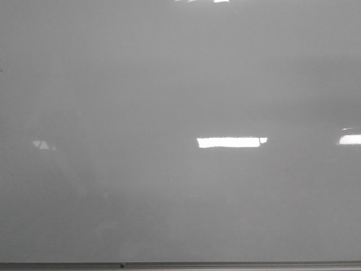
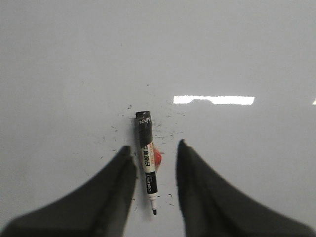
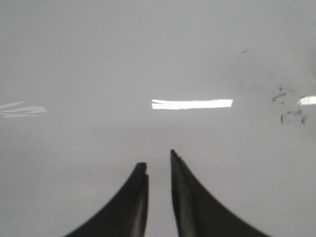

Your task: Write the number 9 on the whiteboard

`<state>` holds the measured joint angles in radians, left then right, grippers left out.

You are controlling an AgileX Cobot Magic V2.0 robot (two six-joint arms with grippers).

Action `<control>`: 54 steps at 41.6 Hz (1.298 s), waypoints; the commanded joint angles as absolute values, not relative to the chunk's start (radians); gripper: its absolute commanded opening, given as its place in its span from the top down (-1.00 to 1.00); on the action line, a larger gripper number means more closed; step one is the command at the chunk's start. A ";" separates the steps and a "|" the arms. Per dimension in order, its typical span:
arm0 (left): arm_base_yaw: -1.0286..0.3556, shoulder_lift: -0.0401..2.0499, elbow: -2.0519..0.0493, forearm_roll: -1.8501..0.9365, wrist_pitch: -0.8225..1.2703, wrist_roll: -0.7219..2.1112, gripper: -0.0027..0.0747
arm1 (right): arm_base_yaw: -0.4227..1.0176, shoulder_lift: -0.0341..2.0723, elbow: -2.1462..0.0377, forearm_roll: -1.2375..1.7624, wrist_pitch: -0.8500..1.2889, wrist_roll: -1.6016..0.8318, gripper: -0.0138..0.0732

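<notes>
The whiteboard (image 1: 180, 84) fills the front view as a bare, glossy grey surface; no number 9 shows on it in any view. Neither gripper appears in the front view. In the left wrist view a black and white marker (image 2: 147, 163) lies flat on the whiteboard (image 2: 74, 59), its bare black tip (image 2: 154, 212) pointing toward the wrist. My left gripper (image 2: 153, 146) is open, with a finger on either side of the marker and not touching it. My right gripper (image 3: 157, 158) is empty over bare board (image 3: 74, 59), its jaws a narrow gap apart.
A thin grey metal edge strip (image 1: 180, 264) runs along the board's near edge. A small red object (image 2: 158, 159) sits against the marker. Dark ink specks (image 2: 170, 129) surround the marker, and smudges (image 3: 289, 106) mark the board in the right wrist view. Bright light reflections (image 1: 228, 142) lie on the board.
</notes>
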<state>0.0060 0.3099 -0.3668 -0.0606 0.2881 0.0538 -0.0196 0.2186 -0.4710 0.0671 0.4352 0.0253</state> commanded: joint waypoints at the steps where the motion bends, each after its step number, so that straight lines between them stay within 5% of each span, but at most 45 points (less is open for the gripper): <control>1: 0.006 0.325 -0.404 -0.065 0.195 0.049 -0.51 | -0.018 0.239 -0.504 0.073 0.359 0.023 -0.26; 5: 0.006 0.325 -0.400 -0.069 0.171 0.049 -0.79 | -0.018 0.239 -0.504 0.073 0.359 0.023 -0.47; 21: -0.045 0.715 -0.493 -0.175 0.242 0.049 -0.78 | -0.018 0.239 -0.504 0.073 0.359 0.023 -0.47; 41: -0.045 1.272 -0.512 -0.235 -0.147 0.047 -0.77 | -0.018 0.239 -0.504 0.073 0.359 0.023 -0.47; 54: -0.045 1.462 -0.545 -0.233 -0.328 0.047 -0.34 | -0.018 0.239 -0.504 0.073 0.359 0.023 -0.47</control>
<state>-0.0362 1.4597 -0.5062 -0.2278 -0.2237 0.0538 -0.0196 0.2186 -0.4710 0.0671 0.4395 0.0253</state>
